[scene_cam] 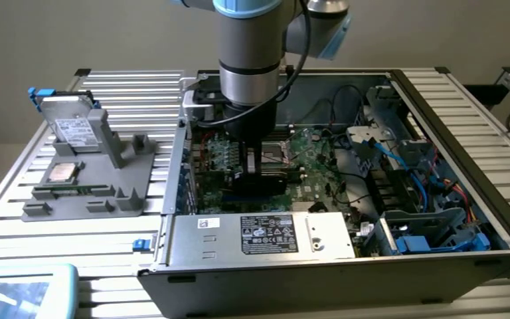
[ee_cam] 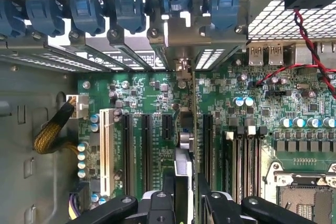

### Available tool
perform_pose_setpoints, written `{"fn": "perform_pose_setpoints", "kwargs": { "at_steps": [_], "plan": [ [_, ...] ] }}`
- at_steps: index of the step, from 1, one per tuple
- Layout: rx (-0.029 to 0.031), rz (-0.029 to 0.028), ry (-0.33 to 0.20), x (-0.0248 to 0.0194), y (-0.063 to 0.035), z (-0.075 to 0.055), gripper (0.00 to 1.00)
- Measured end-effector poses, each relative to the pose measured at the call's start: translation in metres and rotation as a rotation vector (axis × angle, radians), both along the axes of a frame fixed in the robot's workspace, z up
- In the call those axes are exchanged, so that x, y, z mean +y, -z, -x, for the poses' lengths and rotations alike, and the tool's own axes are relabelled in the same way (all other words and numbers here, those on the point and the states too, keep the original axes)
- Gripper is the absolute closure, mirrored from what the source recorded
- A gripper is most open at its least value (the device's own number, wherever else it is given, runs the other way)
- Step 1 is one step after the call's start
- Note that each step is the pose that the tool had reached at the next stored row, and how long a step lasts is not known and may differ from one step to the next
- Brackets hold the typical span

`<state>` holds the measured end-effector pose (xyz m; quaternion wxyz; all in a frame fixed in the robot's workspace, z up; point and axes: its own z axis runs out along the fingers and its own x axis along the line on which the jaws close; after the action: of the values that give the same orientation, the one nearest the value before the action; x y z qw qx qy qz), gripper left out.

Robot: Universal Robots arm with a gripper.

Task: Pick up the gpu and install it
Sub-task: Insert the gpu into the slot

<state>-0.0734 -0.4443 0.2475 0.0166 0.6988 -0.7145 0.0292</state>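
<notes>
One robot arm reaches down into an open computer case on a slatted metal table, its gripper clamped on the gpu. In the exterior view the black card sits low over the green motherboard, behind the labelled silver power supply and inside the case wall on the exterior view's left. From the wrist camera the gripper has a black finger pressed on each side of the gpu, which is seen edge-on as a thin pale strip. The card runs parallel to the long black expansion slots and lies between two of them, its far end pointing toward the row of rear bracket openings capped with blue clips. Whether its edge touches a slot cannot be told. A white slot and a yellow braided cable lie off to one side, red and black wires to the other. Outside the case, on the exterior view's left, a grey fixture tray carries a hard drive, a processor chip and a memory stick.
</notes>
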Motion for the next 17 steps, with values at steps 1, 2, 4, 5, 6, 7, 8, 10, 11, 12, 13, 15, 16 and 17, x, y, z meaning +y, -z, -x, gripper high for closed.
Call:
{"fn": "perform_pose_setpoints", "kwargs": {
  "at_steps": [1,2,4,5,6,7,8,10,11,12,13,15,16,17],
  "plan": [
    [-0.0034,-0.0011,0.000,0.0000,0.0001,-0.0002,0.73],
    [-0.0061,-0.0020,0.000,0.0001,0.0001,-0.0003,0.73],
    [-0.0108,-0.0031,0.000,0.0001,0.0001,-0.0002,0.73],
    [-0.0110,-0.0036,0.000,0.0001,0.0001,-0.0002,0.73],
    [-0.0113,-0.0042,0.000,0.0001,0.0000,-0.0001,0.73],
    [-0.0117,-0.0048,0.000,0.0001,0.0000,0.0002,0.73],
    [-0.0124,-0.0055,0.000,0.0001,0.0001,0.0008,0.73],
    [-0.0130,-0.0063,-0.001,0.0001,0.0002,0.0027,0.73],
    [-0.0130,-0.0065,-0.001,0.0000,0.0001,0.0040,0.73],
    [-0.0129,-0.0071,0.000,0.0001,0.0001,0.0044,0.73],
    [-0.0132,-0.0079,0.000,0.0001,0.0000,0.0046,0.73],
    [-0.0141,-0.0090,0.000,0.0001,0.0000,0.0046,0.73],
    [-0.0150,-0.0095,0.000,0.0000,0.0001,0.0046,0.73],
    [-0.0158,-0.0096,0.000,0.0000,0.0001,0.0047,0.73]
  ]
}}
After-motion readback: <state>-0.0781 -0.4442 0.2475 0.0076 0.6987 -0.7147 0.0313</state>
